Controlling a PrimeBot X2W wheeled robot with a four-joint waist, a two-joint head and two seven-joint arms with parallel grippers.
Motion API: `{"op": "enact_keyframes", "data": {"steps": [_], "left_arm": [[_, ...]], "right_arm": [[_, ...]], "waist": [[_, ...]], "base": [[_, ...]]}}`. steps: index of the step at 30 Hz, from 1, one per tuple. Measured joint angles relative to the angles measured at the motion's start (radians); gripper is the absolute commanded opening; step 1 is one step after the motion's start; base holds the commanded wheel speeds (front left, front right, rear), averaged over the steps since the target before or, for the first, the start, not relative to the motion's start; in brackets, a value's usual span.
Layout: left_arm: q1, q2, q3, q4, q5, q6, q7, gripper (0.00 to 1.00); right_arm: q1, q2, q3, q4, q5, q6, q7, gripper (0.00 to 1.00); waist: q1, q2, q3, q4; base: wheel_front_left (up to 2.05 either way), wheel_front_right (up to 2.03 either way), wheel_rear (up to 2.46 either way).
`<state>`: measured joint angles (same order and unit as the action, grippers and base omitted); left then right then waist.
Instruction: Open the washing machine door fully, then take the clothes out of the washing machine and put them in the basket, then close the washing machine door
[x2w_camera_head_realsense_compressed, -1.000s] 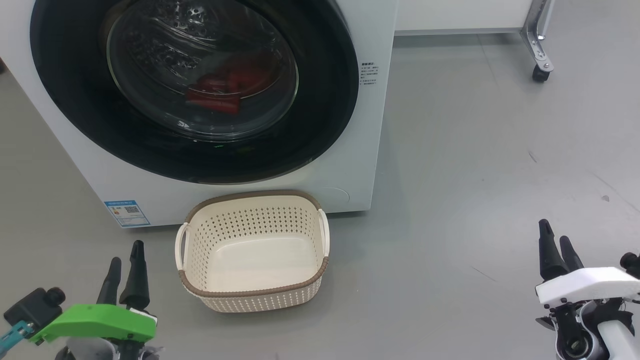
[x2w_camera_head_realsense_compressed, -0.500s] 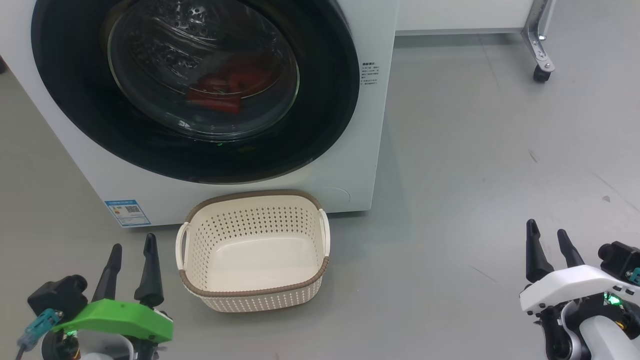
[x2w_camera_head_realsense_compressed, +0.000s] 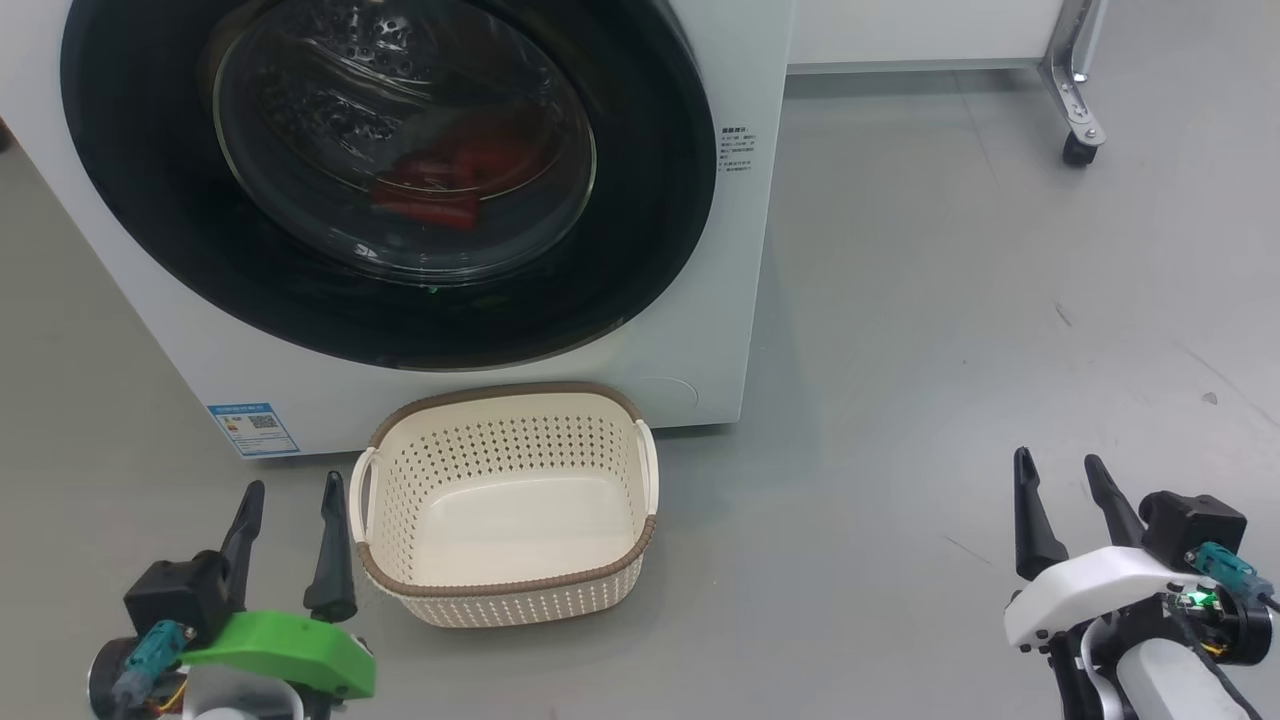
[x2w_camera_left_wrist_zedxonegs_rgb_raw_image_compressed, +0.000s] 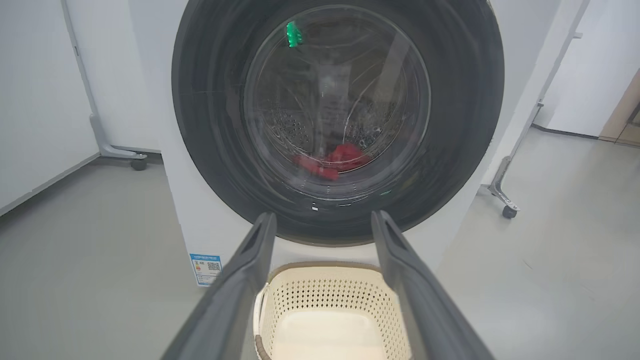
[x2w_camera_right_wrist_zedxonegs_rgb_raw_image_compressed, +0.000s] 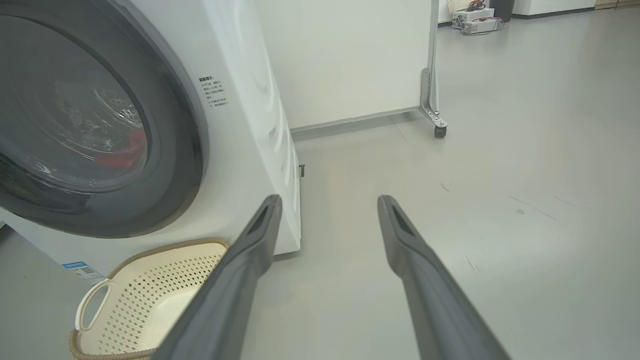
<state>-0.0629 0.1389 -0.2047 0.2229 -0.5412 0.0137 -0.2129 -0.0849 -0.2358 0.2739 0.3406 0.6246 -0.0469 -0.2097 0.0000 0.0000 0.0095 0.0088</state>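
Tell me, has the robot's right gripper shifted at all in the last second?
Yes. The right gripper has slid leftwards, closing some of the gap to the basket, which has stayed put in the head view.

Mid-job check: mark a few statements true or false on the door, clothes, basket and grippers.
1. The washing machine door is shut. True.
2. The red clothes lie in the basket. False: they are behind the door glass; the basket is empty.
3. Both the left gripper and right gripper are open and empty. True.
4. The basket hangs from the right gripper. False: it stands in front of the washing machine, below the door.
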Motion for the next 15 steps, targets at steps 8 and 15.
{"op": "enact_keyframes", "data": {"steps": [8, 15], "left_arm": [[0.000, -0.006, -0.022, 0.017, 0.099, 0.009, -0.022, 1.00], [0.000, -0.011, -0.026, 0.029, 0.156, 0.018, -0.038, 1.00]], "right_arm": [[-0.010, 0.000, 0.038, 0.003, -0.093, -0.018, -0.026, 1.00], [-0.011, 0.000, 0.055, 0.004, -0.143, -0.027, -0.035, 1.00]], "waist": [[0.0000, 0.0000, -0.001, -0.001], [0.0000, 0.0000, -0.001, -0.002]], "base": [[0.00, 0.00, 0.00], [0.00, 0.00, 0.00]]}}
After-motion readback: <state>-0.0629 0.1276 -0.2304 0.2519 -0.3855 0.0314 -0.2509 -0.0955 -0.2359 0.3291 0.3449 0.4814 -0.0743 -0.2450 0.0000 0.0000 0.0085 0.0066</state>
